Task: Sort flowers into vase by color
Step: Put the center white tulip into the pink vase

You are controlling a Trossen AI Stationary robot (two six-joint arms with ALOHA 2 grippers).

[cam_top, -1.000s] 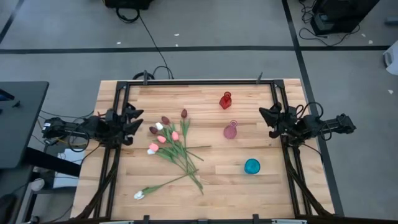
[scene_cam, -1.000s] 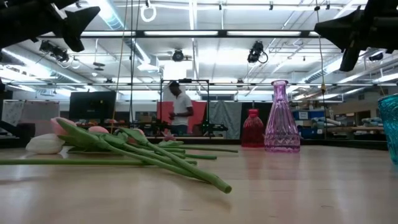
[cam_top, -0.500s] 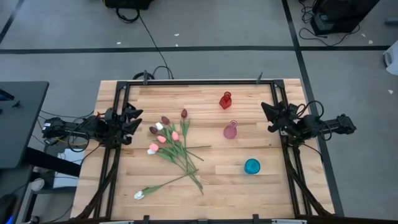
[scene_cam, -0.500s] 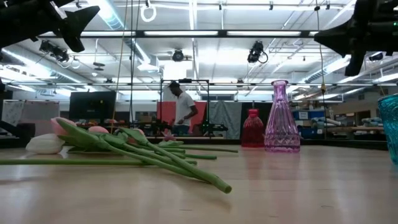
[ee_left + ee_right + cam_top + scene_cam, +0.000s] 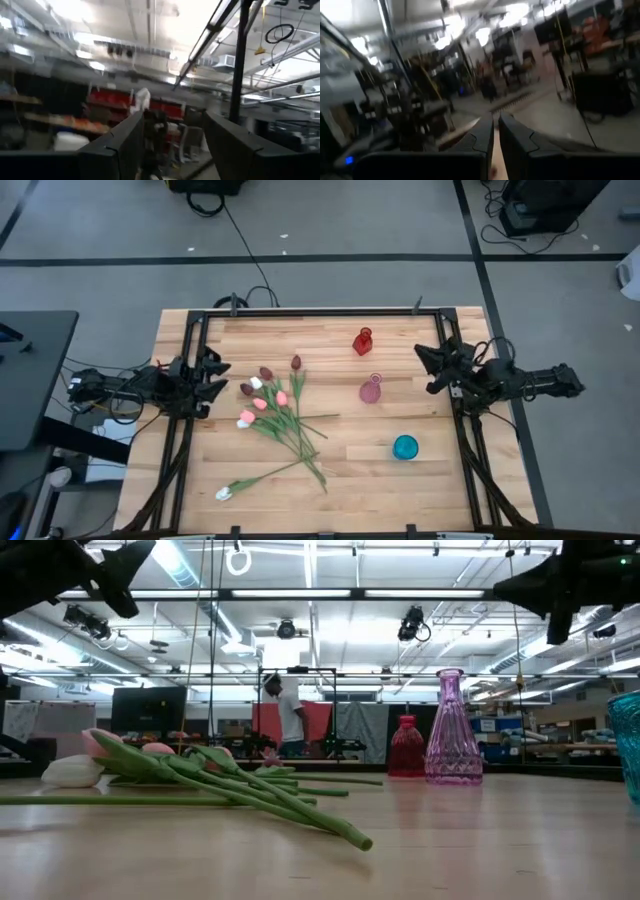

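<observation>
The flowers (image 5: 275,410) lie in a loose pile left of the table's middle, stems crossing, with pink, white and dark maroon heads. One white tulip (image 5: 223,493) lies apart near the front edge. In the low view the flowers (image 5: 200,775) rest flat on the wood. A red vase (image 5: 363,341), a pink vase (image 5: 371,390) and a teal vase (image 5: 405,447) stand upright on the right half. My left gripper (image 5: 215,375) hovers open at the left edge, above the table. My right gripper (image 5: 422,365) hovers shut at the right edge, holding nothing.
The black frame rails (image 5: 195,410) run along both sides of the wooden table. Bare wood lies between the flowers and the vases. In the low view a person (image 5: 288,715) stands far behind the table in the room.
My right gripper has shifted a little at the table's right edge and turned slightly, staying shut. The flowers and vases have not moved.
</observation>
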